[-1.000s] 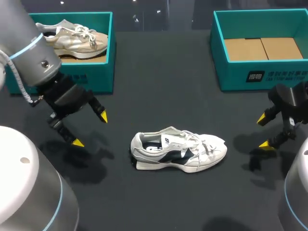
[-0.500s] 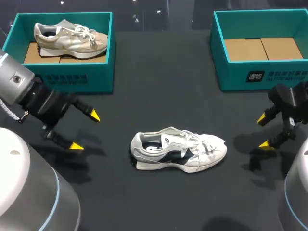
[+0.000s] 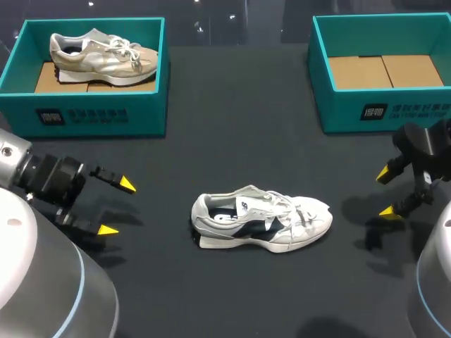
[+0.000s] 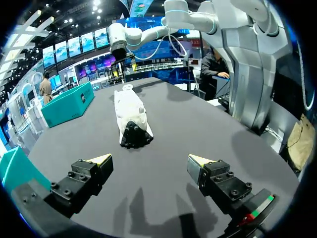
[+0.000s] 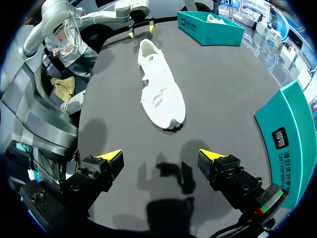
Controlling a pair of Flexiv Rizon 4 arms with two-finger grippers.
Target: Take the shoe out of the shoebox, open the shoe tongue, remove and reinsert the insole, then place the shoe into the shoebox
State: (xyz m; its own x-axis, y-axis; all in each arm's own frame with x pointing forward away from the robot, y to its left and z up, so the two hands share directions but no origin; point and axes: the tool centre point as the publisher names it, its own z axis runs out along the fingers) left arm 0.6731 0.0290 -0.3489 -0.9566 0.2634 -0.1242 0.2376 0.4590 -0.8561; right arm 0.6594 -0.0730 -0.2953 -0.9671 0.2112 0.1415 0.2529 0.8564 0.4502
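A white and navy sneaker point(image 3: 262, 220) lies on its sole in the middle of the black table, heel to the left and toe to the right. My left gripper point(image 3: 117, 208) is open and empty, a good way left of the heel. In the left wrist view the sneaker point(image 4: 130, 111) lies ahead of the open left gripper point(image 4: 149, 161), heel end nearest. My right gripper point(image 3: 386, 192) stands open and empty to the right of the toe. From the right wrist the sneaker point(image 5: 158, 91) shows toe-first ahead of the open right gripper point(image 5: 159, 155).
A teal shoebox point(image 3: 91, 113) at the back left holds a beige sneaker point(image 3: 106, 56). A second teal shoebox point(image 3: 380, 109) at the back right shows only its cardboard bottom; its wall point(image 5: 292, 134) stands beside my right gripper.
My left arm has drawn back to the left and toward the table's front, away from the left box. The right arm and the sneaker have not moved.
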